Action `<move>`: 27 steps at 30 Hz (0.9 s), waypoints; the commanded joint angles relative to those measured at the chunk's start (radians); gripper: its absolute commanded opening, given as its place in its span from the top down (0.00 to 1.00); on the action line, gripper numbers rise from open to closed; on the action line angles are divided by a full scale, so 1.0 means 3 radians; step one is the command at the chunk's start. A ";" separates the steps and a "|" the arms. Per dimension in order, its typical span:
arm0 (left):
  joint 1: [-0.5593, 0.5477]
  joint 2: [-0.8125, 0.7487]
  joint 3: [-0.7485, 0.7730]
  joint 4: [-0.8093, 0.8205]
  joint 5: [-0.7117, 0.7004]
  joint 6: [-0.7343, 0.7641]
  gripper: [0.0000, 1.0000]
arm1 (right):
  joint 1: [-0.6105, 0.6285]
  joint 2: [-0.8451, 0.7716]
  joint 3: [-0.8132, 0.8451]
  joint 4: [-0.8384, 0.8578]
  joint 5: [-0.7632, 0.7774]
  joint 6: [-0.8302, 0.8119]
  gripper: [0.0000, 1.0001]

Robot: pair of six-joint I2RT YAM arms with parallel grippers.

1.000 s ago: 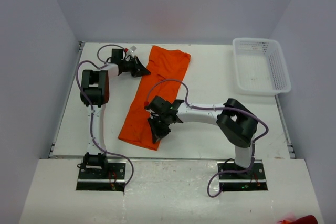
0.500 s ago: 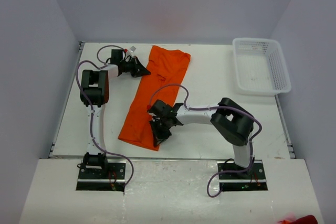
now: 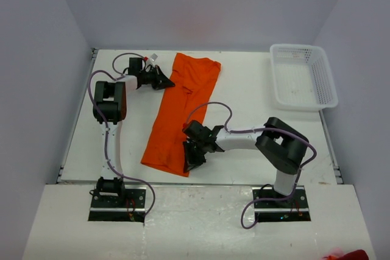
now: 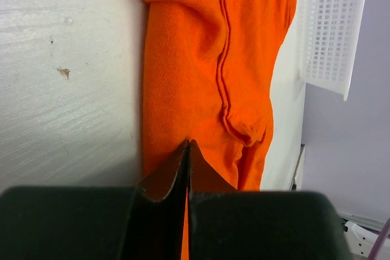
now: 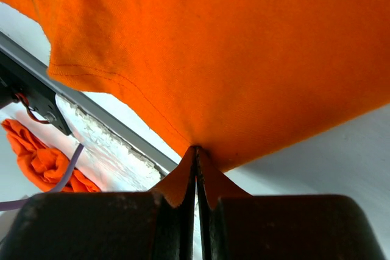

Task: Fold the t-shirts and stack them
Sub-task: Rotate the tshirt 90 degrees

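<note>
A bright orange t-shirt (image 3: 180, 108), folded into a long strip, lies on the white table from the back middle toward the front left. My left gripper (image 3: 166, 81) is shut on the t-shirt's left edge near its far end; the left wrist view shows the cloth (image 4: 201, 77) pinched at my fingertips. My right gripper (image 3: 187, 165) is shut on the near right corner of the t-shirt and holds it just off the table; the cloth (image 5: 231, 53) fills the right wrist view.
A white plastic basket (image 3: 303, 76) stands at the back right and shows in the left wrist view (image 4: 332, 28). Crumpled orange cloth (image 5: 46, 159) lies beyond the table's front edge, and another bit (image 3: 347, 254) shows at bottom right.
My right gripper has moved right and toward the front edge, pulling the t-shirt's near end with it. The left gripper has stayed in place.
</note>
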 commanded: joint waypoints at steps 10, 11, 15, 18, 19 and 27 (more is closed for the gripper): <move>-0.0010 0.0029 -0.0205 0.0150 -0.0158 0.0052 1.00 | -0.0177 -0.0148 -0.0762 -0.0193 0.0648 0.0294 1.00; -0.0015 0.0019 -0.0215 0.0150 -0.0158 0.0057 1.00 | -0.0197 -0.0169 -0.0793 -0.0193 0.0664 0.0305 1.00; -0.0036 -0.0017 -0.0282 0.0170 -0.0163 0.0057 1.00 | -0.0264 -0.0256 -0.0967 -0.0152 0.0684 0.0356 1.00; -0.0092 -0.0047 -0.0328 0.0181 -0.0178 0.0067 1.00 | -0.0294 -0.0332 -0.1069 -0.0142 0.0735 0.0412 1.00; -0.0112 -0.0053 -0.0343 0.0181 -0.0183 0.0067 1.00 | -0.0300 -0.0358 -0.1095 -0.0137 0.0746 0.0427 1.00; -0.0307 -0.0114 -0.0455 0.0247 -0.0245 0.0021 1.00 | -0.0356 -0.0695 -0.1539 -0.0040 0.0797 0.0647 1.00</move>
